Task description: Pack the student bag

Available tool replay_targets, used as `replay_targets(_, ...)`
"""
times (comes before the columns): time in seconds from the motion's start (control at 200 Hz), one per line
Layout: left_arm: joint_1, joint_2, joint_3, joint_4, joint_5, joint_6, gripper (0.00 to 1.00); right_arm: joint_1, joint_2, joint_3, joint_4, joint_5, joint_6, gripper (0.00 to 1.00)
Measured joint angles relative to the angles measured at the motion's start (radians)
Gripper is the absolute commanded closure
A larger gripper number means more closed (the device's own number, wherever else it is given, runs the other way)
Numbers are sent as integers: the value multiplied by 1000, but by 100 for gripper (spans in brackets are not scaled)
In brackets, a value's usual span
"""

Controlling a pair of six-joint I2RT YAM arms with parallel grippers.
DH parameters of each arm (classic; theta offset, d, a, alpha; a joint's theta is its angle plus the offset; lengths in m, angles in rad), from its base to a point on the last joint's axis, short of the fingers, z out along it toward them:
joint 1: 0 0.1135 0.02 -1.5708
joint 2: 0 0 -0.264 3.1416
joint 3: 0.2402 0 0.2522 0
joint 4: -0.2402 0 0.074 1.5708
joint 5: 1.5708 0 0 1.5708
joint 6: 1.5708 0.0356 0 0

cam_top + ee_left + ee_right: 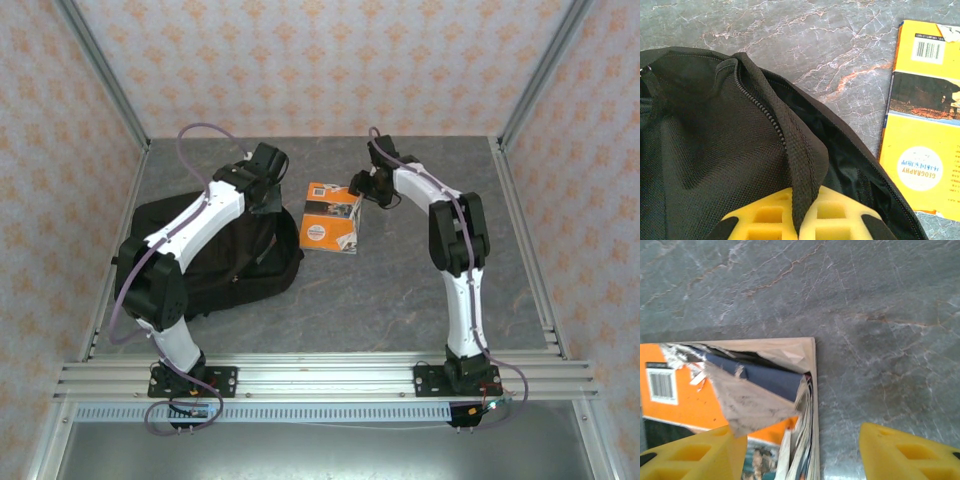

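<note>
so, the student bag (215,255) lies on the left of the worktop (420,290), its top rim pinched by the left hand (799,222). the orange book (332,217) is not in yet, just beside it. the right hand (800,452) is spread over its torn corner, maybe touching.

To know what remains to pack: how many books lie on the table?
1. The orange book lies flat beside the student bag, to its right, near the right gripper. Others may hide inside the bag.
</note>
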Motion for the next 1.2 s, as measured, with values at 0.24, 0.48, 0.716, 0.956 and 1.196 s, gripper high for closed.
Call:
replay_targets(0.24,0,0,0,3,1,0,100,-2,74,90,-38,-36,-19,45)
replay_targets(0.48,0,0,0,3,8,0,100,23,74,87,-38,-69,-35,58)
replay_targets(0.716,0,0,0,3,13,0,100,24,74,46,15,-132,-13,67)
replay_targets(0.956,0,0,0,3,26,6,100,1,9,-104,174,-293,90,68)
replay_targets(1.196,0,0,0,3,27,8,100,-18,4,-182,293,-458,166,68)
